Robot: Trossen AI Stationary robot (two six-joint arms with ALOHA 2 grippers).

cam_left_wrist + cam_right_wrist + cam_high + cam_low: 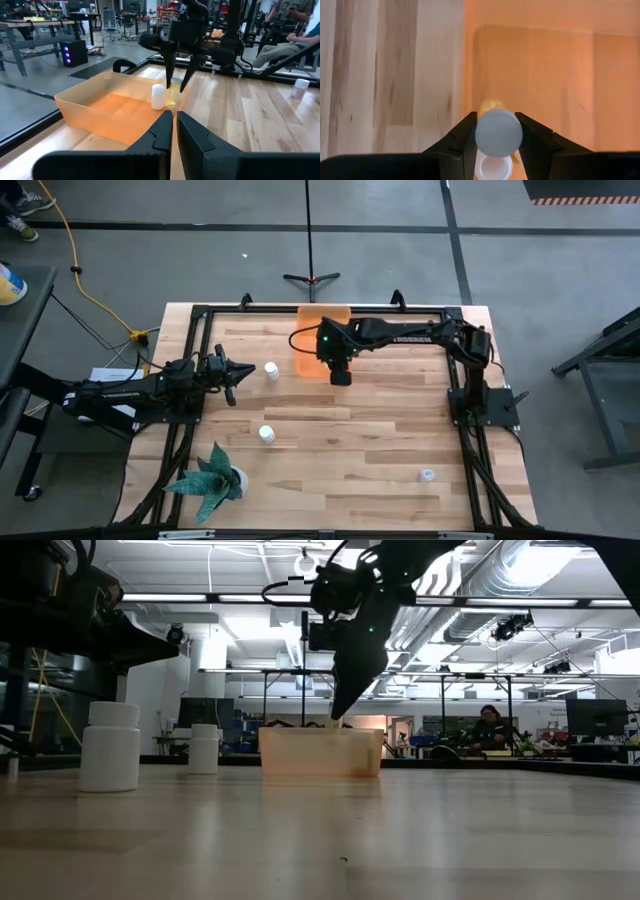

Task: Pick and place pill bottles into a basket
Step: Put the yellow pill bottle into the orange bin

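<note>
Nearest on the tabletop [350, 460], two pill bottles [267, 434] stand loose. Farther back, the left hand [232, 373] waits clenched, empty, beside another bottle [271, 370]. Farthest, the right hand [498, 137] grips a clear, yellowish bottle [498, 133] over the orange basket [310, 355].

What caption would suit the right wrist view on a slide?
Right gripper holds a pill bottle by its cap, upright over the orange basket.

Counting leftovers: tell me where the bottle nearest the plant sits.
In the high view, that bottle stands on the table's left half, just above the plant and below another bottle.
</note>
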